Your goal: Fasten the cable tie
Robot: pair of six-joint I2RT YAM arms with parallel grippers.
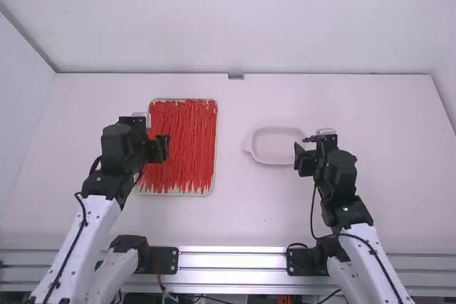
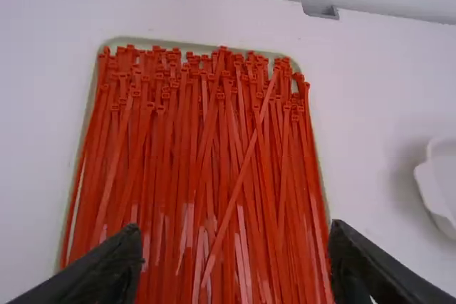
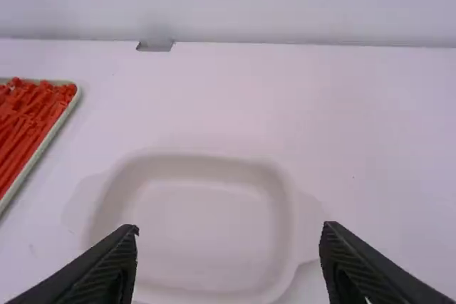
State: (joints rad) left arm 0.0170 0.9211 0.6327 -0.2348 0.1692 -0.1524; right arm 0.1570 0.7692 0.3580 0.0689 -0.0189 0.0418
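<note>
An aluminium rail point(image 1: 228, 258) ran along the near edge of the worktop point(image 1: 235, 208) and carried both arm bases. The left arm point(image 1: 92, 208) rose from the rail left of the middle. The right arm point(image 1: 349, 226) rose from it right of the middle.

The left jaws stood apart and empty. In the left wrist view, one black finger point(image 2: 107, 268) sat at each lower corner, with the near ends of the cable ties point(image 2: 206, 169) between them. In the high view, the left jaws were positioned at the left edge of the tray point(image 1: 151, 105), towards its near half. The left jaws were above the ties, not touching them.

The cable ties were orange and lay loose in a dense layer in the pale, round-cornered tray. They ran lengthwise, with the heads at the far end. A few ties lay diagonally across the others. None was looped or fastened.

The right jaws also stood apart and empty, and its fingers point(image 3: 107, 268) framed the near rim of a shallow white dish point(image 3: 199, 158). The dish lay on the worktop to the right of the tray, apart from it. A small grey bracket point(image 1: 236, 75) sat at the far edge of the worktop.
</note>
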